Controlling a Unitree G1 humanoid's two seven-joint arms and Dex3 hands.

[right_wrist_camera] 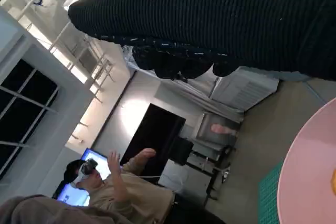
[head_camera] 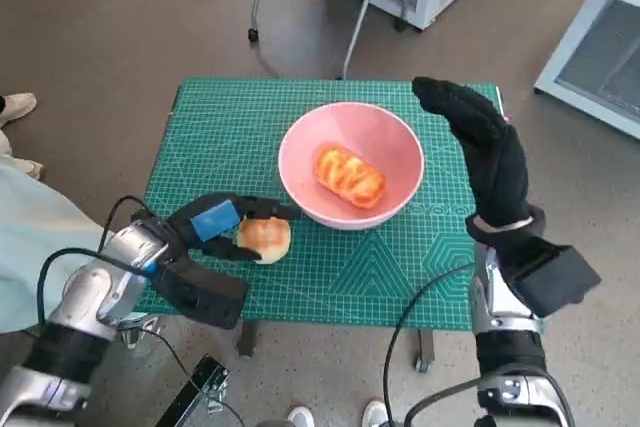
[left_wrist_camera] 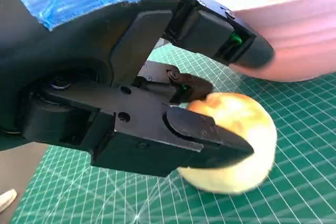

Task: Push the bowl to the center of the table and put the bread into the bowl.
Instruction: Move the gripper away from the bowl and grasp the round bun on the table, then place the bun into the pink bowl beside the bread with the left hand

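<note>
While the left hand [head_camera: 215,222] closes its fingers around a bread roll [head_camera: 265,238] resting on the surface [head_camera: 400,277], the pink bowl [head_camera: 351,163], already holding another piece, sits just beyond, up and right. The right hand [head_camera: 480,142] hovers upright, holding nothing, beside the bowl's far side.

pink bowl [head_camera: 351,163], golden bread [head_camera: 264,238], green gridded mat [head_camera: 400,267].

I can read no text from here; the green gridded cutting mat [head_camera: 400,267] carries faint pale markings beside the pink bowl [head_camera: 390,147], all illegible.
</note>
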